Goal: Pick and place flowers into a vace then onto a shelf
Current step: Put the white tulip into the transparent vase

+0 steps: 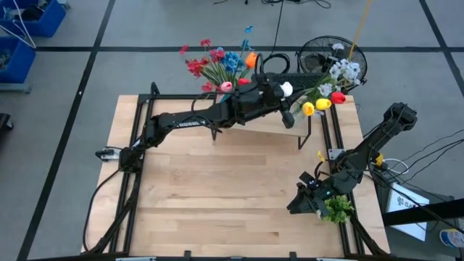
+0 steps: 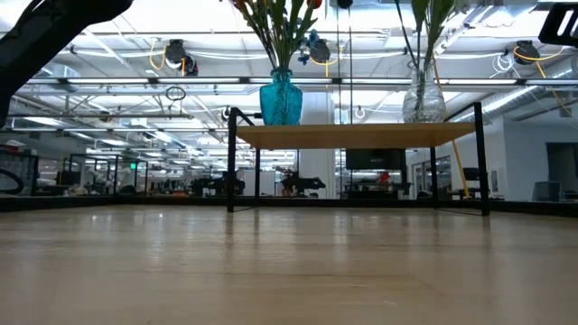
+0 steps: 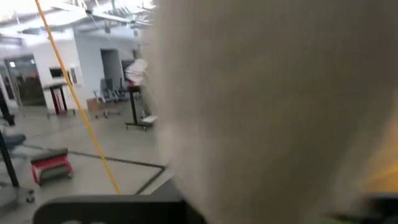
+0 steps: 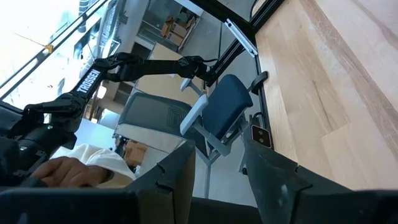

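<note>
The shelf (image 1: 290,123) stands at the table's far edge; its board (image 2: 352,135) bears two vases. A blue vase (image 2: 281,97) on the left holds red, pink and blue flowers (image 1: 217,64). A clear vase (image 2: 423,97) on the right holds white, yellow and red flowers (image 1: 330,90). My left gripper (image 1: 288,110) reaches over the shelf between the two bunches, close to the right one. A blurred white blossom (image 3: 273,106) fills its wrist view. My right gripper (image 4: 217,165) waits open at the table's near right, nothing between its fingers.
A green leafy clump (image 1: 338,209) lies at the table's right edge beside my right arm. Bare wood (image 1: 217,188) stretches between the shelf and the near edge. A black fan (image 1: 326,54) stands beyond the far edge. A person's hand (image 4: 62,171) shows off the table.
</note>
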Controlling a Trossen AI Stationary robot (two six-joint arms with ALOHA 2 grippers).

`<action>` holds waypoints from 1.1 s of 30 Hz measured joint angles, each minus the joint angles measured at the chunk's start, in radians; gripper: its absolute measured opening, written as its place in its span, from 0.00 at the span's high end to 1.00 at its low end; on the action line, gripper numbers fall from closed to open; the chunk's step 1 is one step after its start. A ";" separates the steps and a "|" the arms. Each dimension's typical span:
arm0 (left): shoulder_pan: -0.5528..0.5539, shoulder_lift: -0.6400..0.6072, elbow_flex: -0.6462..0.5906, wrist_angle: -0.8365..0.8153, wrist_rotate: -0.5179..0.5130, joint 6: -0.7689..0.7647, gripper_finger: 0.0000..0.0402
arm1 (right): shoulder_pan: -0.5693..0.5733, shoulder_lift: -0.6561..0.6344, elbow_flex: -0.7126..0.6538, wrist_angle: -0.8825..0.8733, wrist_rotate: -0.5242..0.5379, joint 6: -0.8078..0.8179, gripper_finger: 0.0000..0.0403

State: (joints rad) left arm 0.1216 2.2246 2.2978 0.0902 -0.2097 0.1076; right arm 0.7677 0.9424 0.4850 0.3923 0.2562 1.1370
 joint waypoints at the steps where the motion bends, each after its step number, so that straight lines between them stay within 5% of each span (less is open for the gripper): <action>1: 0.000 0.000 0.000 0.013 0.000 0.013 0.84 | 0.000 0.000 0.000 0.000 0.000 0.000 0.67; 33: -0.022 -0.084 -0.002 -0.025 -0.119 0.157 0.84 | 0.000 0.000 0.000 0.004 0.000 -0.004 0.67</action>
State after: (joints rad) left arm 0.0996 2.1404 2.2963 0.0655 -0.3284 0.2647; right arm 0.7677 0.9424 0.4854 0.3967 0.2558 1.1330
